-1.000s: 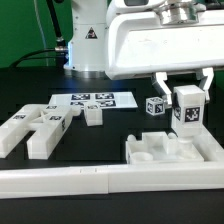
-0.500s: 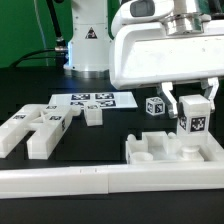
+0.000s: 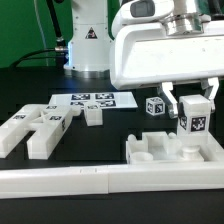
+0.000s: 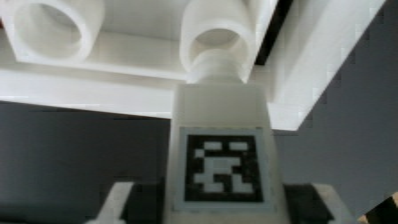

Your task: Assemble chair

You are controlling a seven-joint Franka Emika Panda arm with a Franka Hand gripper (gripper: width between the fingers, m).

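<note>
My gripper point(image 3: 190, 100) is shut on a white chair post point(image 3: 191, 118) with a black-and-white tag on its face. It holds the post upright over the far right part of the white chair slab point(image 3: 160, 152). In the wrist view the post point(image 4: 222, 120) points its narrow end at a round hole point(image 4: 217, 42) in the slab point(image 4: 125, 62). My gripper point(image 4: 222, 198) clamps the post from both sides, and one finger point(image 4: 128, 200) shows on each side of the tag. Whether the post's tip touches the hole I cannot tell.
A small tagged cube point(image 3: 154, 106) lies behind the slab. Several loose white chair pieces point(image 3: 30, 130) and a small block point(image 3: 92, 115) lie at the exterior view's left. The marker board point(image 3: 95, 100) lies before the robot base point(image 3: 88, 40). A long white border rail point(image 3: 100, 182) runs along the front.
A second ago the post hung slightly higher and further to the exterior view's left. It then came down toward the slab and has stayed still for the last half second.
</note>
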